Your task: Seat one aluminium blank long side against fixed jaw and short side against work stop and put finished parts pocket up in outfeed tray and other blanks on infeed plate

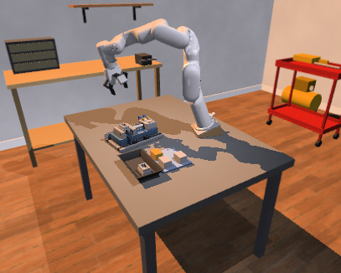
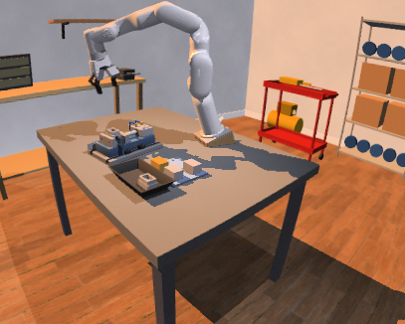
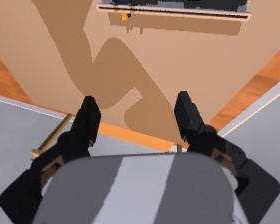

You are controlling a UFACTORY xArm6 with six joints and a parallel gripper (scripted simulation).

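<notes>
Spread fully apart and pinching nothing, the jaws of the black two-finger gripper (image 1: 115, 85) hang high in the air above the far edge of the brown tabletop (image 1: 223, 159), well apart from everything on it. Below and toward the table's middle sits the blue-grey machine vise (image 1: 132, 131), with what looks like a pale block on top of it. Nearer the front edge lie the dark outfeed tray (image 1: 131, 161), holding one pocketed finished part (image 1: 144, 167), and beside it the infeed plate (image 1: 185, 163), carrying two pale aluminium blanks (image 1: 173, 160) and one yellow brass blank (image 1: 157, 153). Judging by this, the step in hand is the approach; the next move calls for carrying the gripper down and forward over the vise or plate for a first pick. Only the wrist view shows the open fingers plainly, with just the vise's base rail at its top edge; the top and exterior views alone show tray, plate and blanks.
</notes>
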